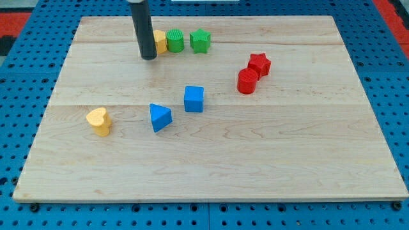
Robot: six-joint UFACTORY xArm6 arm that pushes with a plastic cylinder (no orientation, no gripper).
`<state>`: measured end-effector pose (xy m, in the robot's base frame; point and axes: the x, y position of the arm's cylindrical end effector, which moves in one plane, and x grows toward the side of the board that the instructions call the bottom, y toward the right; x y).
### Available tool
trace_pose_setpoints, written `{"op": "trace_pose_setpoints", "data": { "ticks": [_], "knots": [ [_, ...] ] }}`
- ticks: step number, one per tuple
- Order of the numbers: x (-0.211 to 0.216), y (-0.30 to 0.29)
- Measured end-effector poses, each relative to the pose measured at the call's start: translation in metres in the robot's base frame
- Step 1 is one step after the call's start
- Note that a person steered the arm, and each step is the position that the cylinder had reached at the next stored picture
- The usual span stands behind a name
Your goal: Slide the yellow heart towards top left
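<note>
The yellow heart [99, 121] lies on the wooden board [211, 166] at the view's left, a little below the middle. My tip [149, 57] stands near the view's top, well above and to the right of the heart, not touching it. The rod hides part of a second yellow block [160, 41], which sits just right of the tip.
A green cylinder [175, 41] and a green star [200, 41] sit in a row right of the yellow block. A blue triangle [160, 117] and a blue cube [193, 99] lie mid-board. A red star [259, 64] and a red cylinder [247, 81] sit at the right.
</note>
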<state>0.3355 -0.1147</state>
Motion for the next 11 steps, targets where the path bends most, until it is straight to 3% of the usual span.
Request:
{"op": "trace_pose_setpoints", "data": {
  "ticks": [4, 6, 9, 11],
  "knots": [
    [0.197, -0.005],
    [0.179, -0.063],
    [0.173, -0.07],
    [0.135, -0.07]
  ]
}}
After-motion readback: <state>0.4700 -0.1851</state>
